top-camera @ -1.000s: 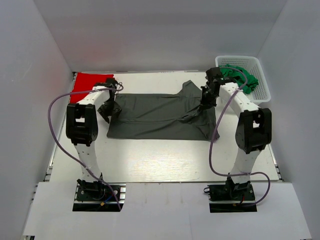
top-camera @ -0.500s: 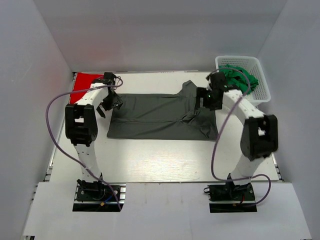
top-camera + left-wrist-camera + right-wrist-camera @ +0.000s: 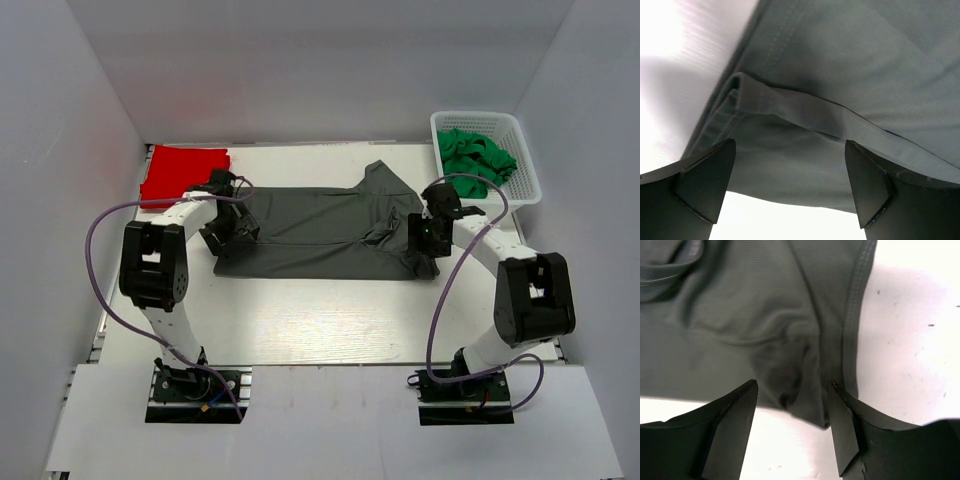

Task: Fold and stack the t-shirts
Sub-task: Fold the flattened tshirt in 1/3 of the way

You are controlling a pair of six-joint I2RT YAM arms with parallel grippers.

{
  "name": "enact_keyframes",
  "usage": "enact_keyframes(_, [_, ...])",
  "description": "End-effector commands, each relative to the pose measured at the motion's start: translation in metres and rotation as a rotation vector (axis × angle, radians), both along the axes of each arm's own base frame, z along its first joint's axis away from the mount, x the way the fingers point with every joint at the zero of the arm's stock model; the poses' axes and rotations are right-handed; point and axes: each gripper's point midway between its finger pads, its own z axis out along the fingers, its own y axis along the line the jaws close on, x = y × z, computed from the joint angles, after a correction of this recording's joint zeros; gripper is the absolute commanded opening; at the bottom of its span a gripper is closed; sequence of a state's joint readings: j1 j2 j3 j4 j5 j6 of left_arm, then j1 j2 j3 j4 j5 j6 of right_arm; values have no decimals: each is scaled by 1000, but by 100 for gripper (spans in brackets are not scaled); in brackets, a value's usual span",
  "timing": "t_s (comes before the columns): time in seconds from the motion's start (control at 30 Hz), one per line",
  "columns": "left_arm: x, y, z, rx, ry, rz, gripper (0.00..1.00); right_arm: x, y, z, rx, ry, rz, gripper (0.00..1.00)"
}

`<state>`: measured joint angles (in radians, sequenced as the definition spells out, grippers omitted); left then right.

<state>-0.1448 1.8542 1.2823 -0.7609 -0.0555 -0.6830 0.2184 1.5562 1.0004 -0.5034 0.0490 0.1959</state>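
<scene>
The dark charcoal grey t-shirt (image 3: 320, 230) lies spread across the middle of the table, one sleeve pointing to the back. A bright red t-shirt (image 3: 185, 172) lies folded at the back left corner. My left gripper (image 3: 228, 232) is open over the grey shirt's left end. In the left wrist view its fingers (image 3: 705, 185) stand wide apart over a folded hem of the shirt (image 3: 840, 75). My right gripper (image 3: 420, 245) is at the shirt's near right corner. In the right wrist view the gripper (image 3: 790, 430) is open, with the bunched corner of the shirt (image 3: 805, 390) between its jaws, not clamped.
A white basket (image 3: 478, 116) holding green cloth (image 3: 478, 158) stands at the back right corner. White walls close in the table on three sides. Purple cables loop from both arms. Bare table (image 3: 320, 320) lies between the shirt and the arm bases.
The right gripper opened and let go of the grey shirt, then moved toward the near side, to the shirt's near right corner; the left, already open, opened wider at its left end. The right side is still creased.
</scene>
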Motion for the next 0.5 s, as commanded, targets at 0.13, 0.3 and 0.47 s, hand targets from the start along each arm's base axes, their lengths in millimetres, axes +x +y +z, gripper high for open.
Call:
enact_keyframes(0.13, [5, -9, -5, -36, -42, -33, 100, 9, -31, -15, -121, -3, -62, 63])
enact_keyframes(0.3, [-4, -1, -15, 8, -10, -11, 100, -1, -27, -18, -79, 34, -29, 46])
enact_keyframes(0.47, [-12, 2, -26, 22, 25, -9, 100, -7, -20, -14, -31, 45, 4, 46])
